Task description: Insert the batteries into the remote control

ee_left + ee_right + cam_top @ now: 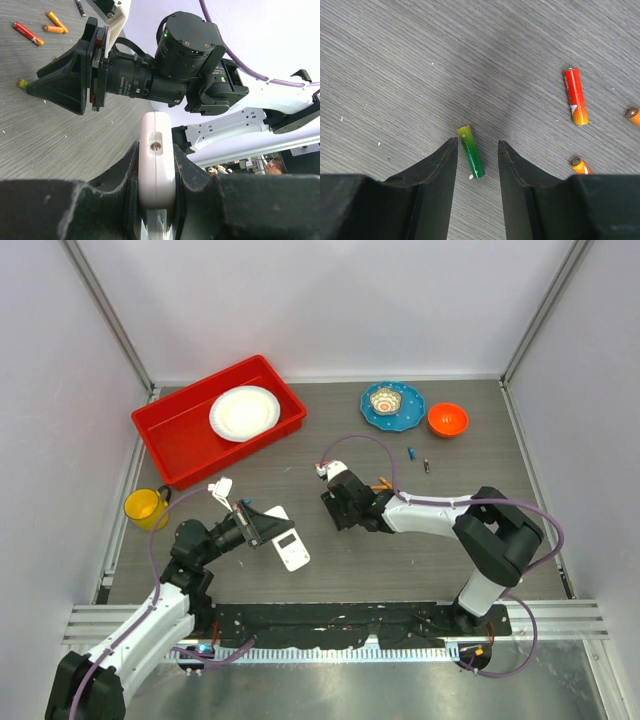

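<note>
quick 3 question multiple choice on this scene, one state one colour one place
1. The left gripper is: A open; B shut on the remote control; C shut on nothing.
2. The cup is: A yellow; B blue; C green.
3. The green battery lies: A inside the remote control; B in the cup; C on the table between the right gripper's fingers.
Answers: 1 B, it clamps the white handset's edge; 2 A, plainly yellow from above; 3 C, open fingers flank it on the wood.
</note>
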Robot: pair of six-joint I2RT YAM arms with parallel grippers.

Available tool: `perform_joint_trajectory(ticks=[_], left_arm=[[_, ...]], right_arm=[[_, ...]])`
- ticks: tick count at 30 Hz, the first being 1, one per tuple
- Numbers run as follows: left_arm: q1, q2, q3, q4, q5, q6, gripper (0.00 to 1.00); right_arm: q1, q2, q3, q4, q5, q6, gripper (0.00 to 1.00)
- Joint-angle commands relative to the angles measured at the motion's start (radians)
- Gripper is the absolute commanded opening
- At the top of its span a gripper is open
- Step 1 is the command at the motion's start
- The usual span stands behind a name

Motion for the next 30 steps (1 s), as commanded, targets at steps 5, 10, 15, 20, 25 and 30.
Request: perform_joint_trajectory(ticks=[5,10,15,20,25,30], left_arm=[[0.007,-0.014,0.001,0.058,0.015,-0.003,0.0],[0.006,-0.012,0.001,0.054,0.015,-0.002,0.0],[0.006,-0.023,0.002,0.049,0.012,0.001,0.0],[0.006,-0.034,0.027,-0.052,-0.011,0.03,0.0],[0.006,-0.087,0.03,-0.09,-0.093,0.041,0.0],[0.004,-0.104,0.024,-0.107,-0.197,0.059,0.0]], right_arm=[[-0.001,0.035,-0.004,0.044,-0.024,0.015,0.38],[-0.001,0.04,-0.019,0.046,-0.024,0.021,0.29],[0.0,0.039,-0.032,0.037,-0.01,0.038,0.18],[-0.001,-0.007,0.002,-0.054,0.115,0.143,0.01],[-0.001,-0.156,-0.008,-0.088,0.178,0.519,0.01],[-0.001,-0.257,-0.104,-0.043,0.191,0.996,0.01]])
